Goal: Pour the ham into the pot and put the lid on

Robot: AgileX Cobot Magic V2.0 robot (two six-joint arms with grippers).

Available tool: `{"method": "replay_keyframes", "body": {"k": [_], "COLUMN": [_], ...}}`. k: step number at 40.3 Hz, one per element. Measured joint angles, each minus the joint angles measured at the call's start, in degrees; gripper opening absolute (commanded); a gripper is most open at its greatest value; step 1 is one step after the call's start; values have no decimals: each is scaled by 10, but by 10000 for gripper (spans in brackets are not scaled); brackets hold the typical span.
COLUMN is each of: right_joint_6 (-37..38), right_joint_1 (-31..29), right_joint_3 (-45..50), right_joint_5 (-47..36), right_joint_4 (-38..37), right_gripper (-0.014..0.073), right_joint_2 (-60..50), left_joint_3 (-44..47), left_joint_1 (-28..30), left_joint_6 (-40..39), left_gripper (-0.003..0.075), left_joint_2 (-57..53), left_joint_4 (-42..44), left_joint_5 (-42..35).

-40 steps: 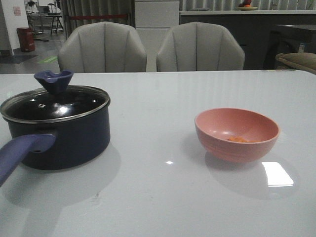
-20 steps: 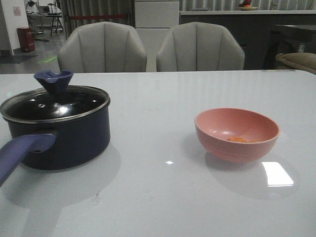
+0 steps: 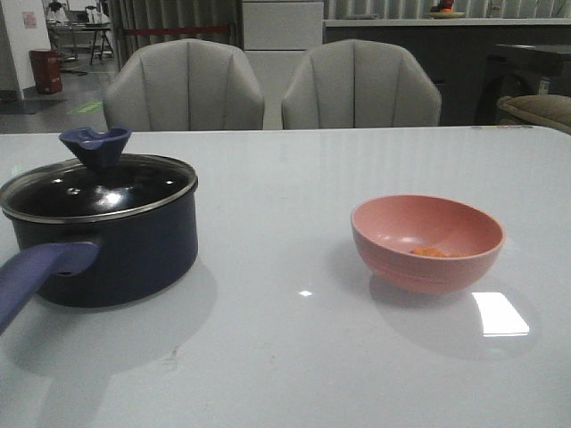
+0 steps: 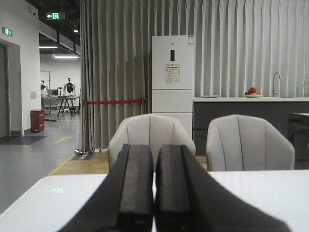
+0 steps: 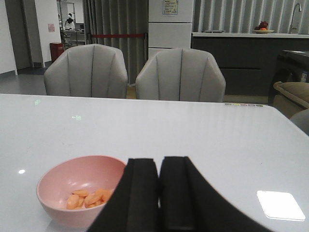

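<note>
Against the front pictures from a second and half a second back I see no real change: the pot, lid and pink bowl sit where they sat, apart from a slight shift of the whole picture. The lid rests closed on the pot, blue knob up, at the left of the table, with the purple-blue handle pointing toward the near left edge. The bowl stands well apart to the right, upright, with the ham lying as small orange pieces in its bottom; my right wrist view shows several slices there. Neither arm appears in the front view. The left gripper has its fingers pressed together with nothing between them, aimed out over the table toward the chairs. The right gripper is likewise clenched and empty, held up higher than the bowl without touching it, as far as I can tell. The table is glossy white, with a bright rectangular reflection near the bowl. Behind it stand two grey chairs, then grey curtains, a white refrigerator and a dark counter carrying a fruit dish.
</note>
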Motion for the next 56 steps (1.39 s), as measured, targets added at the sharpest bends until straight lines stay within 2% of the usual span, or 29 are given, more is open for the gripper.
{"method": "replay_keyframes", "body": {"k": [5, 13, 20, 30, 34, 43, 45, 48, 56], "right_joint_6": [0, 0, 0, 0, 0, 0, 0, 0, 0], "right_joint_1": [0, 0, 0, 0, 0, 0, 0, 0, 0], "right_joint_3": [0, 0, 0, 0, 0, 0, 0, 0, 0], "right_joint_5": [0, 0, 0, 0, 0, 0, 0, 0, 0], "right_joint_4": [0, 0, 0, 0, 0, 0, 0, 0, 0], "right_gripper": [150, 150, 150, 150, 150, 150, 150, 150, 150], "right_joint_2": [0, 0, 0, 0, 0, 0, 0, 0, 0], "left_joint_3": [-76, -161, -169, -169, -169, -169, -169, -169, -169], "left_joint_1": [0, 0, 0, 0, 0, 0, 0, 0, 0], "left_joint_6": [0, 0, 0, 0, 0, 0, 0, 0, 0], "left_gripper": [113, 113, 113, 127, 197, 543, 586, 593, 552], "left_joint_2": [10, 88, 134, 160, 164, 164, 164, 164, 164], "left_joint_4": [0, 0, -5, -12, -12, -12, -12, -12, -12], "left_joint_5": [91, 252, 290, 288, 287, 287, 287, 287, 283]}}
